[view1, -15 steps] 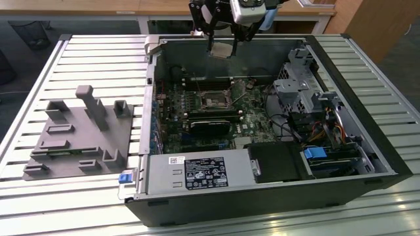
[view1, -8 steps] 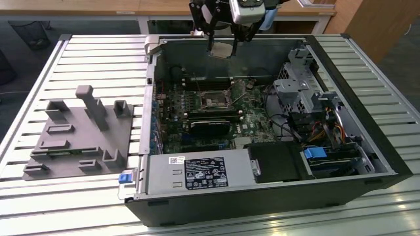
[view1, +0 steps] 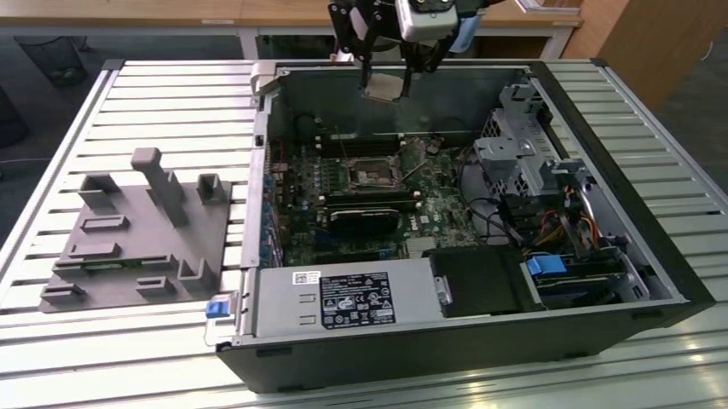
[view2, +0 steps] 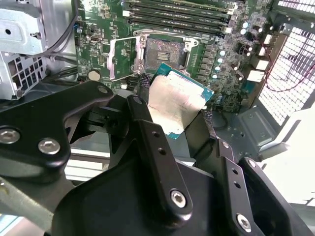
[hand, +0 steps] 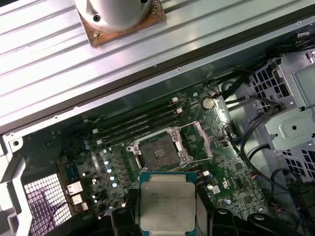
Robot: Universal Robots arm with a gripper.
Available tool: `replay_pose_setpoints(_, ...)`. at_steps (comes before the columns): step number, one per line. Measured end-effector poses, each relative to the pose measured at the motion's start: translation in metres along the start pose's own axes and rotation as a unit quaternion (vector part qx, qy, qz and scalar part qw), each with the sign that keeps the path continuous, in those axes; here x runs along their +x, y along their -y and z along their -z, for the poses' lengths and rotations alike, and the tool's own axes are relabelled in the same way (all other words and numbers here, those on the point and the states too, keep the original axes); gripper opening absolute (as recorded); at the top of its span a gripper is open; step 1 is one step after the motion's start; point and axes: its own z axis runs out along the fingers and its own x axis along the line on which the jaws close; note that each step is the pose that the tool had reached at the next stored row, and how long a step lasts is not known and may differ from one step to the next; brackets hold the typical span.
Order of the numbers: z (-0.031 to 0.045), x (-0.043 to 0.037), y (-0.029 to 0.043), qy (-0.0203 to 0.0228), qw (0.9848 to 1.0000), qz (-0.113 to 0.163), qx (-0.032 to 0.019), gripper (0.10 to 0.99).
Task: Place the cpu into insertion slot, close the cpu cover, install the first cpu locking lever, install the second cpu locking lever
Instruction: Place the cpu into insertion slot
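CPU aloft, not yet seated.
Gripper clamped on its edges, over far end of computer case; insertion slot bare, cpu cover flipped open. Placing step; likely needs squared, gentle descent.

You see gripper: matte black, two fingers built from flat bar links, small holes along each. Screws: silver, round-headed, at link pivots. In exterior view you get silver-grey wrist block, light blue part at its 3 o'clock.
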Motion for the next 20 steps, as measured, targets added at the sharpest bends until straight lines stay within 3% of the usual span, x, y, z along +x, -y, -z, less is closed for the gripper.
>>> replay_pose_setpoints(20,0.0000,0.0000,0.0000,0.0034,0.9993,-0.038,-0.0007,0.541)
